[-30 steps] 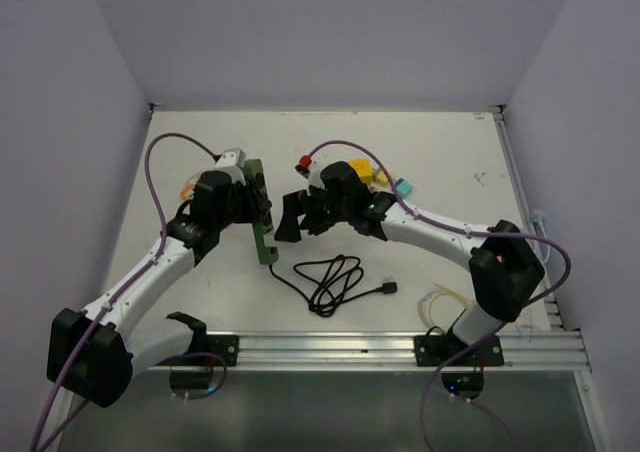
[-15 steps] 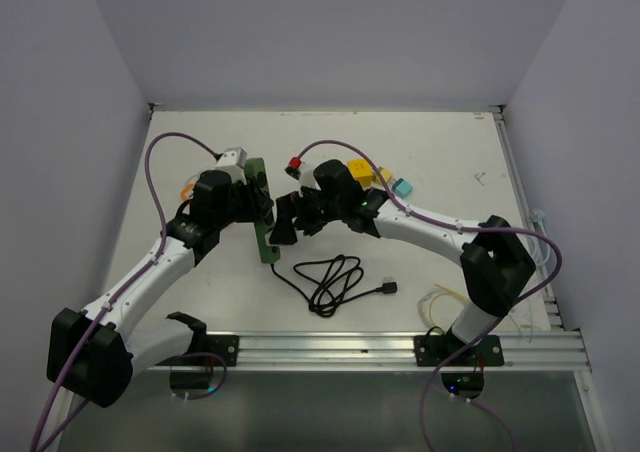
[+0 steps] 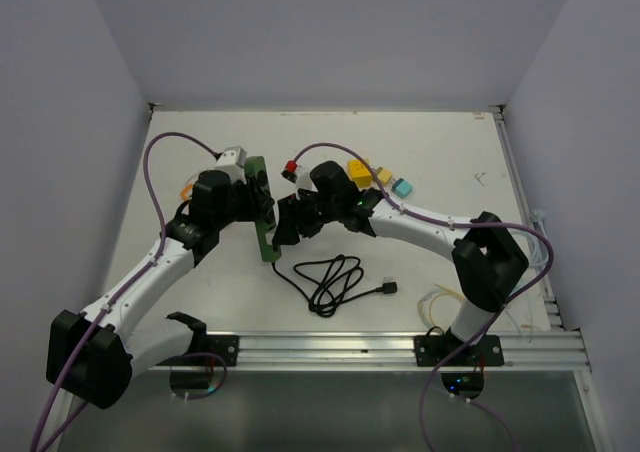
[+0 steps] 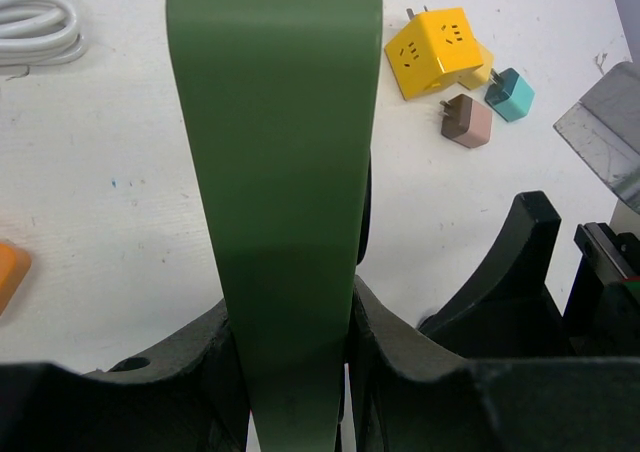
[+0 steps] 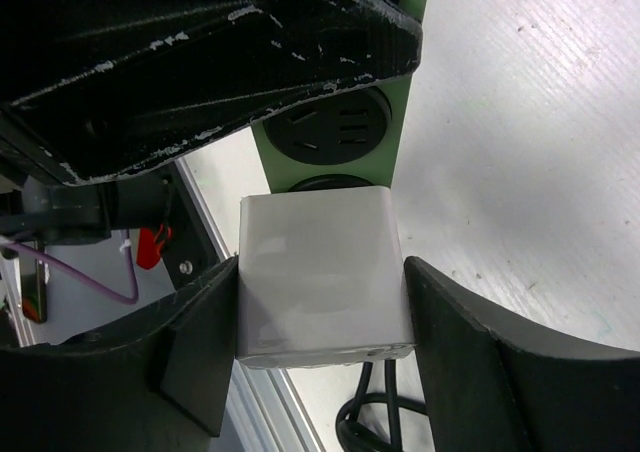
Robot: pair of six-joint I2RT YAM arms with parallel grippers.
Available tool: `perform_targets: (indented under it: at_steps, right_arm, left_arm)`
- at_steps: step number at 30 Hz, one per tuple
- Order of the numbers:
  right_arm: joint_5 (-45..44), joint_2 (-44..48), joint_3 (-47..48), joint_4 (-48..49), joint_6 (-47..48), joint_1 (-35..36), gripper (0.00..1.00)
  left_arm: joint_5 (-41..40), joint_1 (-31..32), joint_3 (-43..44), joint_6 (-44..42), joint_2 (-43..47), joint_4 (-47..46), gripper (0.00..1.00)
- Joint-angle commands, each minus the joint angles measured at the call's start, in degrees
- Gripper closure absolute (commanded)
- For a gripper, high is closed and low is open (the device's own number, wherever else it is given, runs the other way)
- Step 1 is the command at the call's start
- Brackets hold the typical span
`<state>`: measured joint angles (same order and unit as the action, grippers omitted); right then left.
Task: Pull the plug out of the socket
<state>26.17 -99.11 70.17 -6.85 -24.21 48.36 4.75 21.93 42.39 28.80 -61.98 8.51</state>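
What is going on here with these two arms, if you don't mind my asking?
The left pincer is clamped on a green power strip. The right pincer has a finger on either side of a white plug seated in that strip, beside an empty black socket. The plug sits against the strip, so it does not look pulled out yet. A loose black cable lies coiled on the table nearby.
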Motion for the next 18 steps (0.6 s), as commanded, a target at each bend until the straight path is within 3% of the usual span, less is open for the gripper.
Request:
perform_targets:
  at_steps: [1,5,7,8,9,18]
  right_arm:
    - [1.60,-0.12,2.43,-0.71,1.09,0.25,0.37]
    - [2.04,0.06,2.25,-1.58,2.05,0.25,0.58]
    - [2.13,0.41,2.16,-2.72,2.67,0.33,0.74]
    - [2.13,0.58,1.99,-3.08,3.20,0.25,0.90]
    - [2.04,0.85,1.64,-3.43,3.46,0.33,0.97]
    - [3.09,3.75,-0.82,-6.68,5.40,-2.91,1.00]
  left_arm:
    - [1.23,0.22,0.67,0.21,2.65,-6.84,1.00]
    - [0.52,0.22,0.50,-0.67,2.65,-6.76,1.00]
    - [-0.61,0.22,0.50,-1.20,2.65,-6.32,1.00]
    - [-1.06,0.22,0.41,-1.98,2.65,-6.23,1.00]
    - [-1.58,0.22,0.50,-2.42,2.65,-5.71,1.00]
    - [-10.81,0.13,0.59,-6.82,3.79,-0.61,1.00]
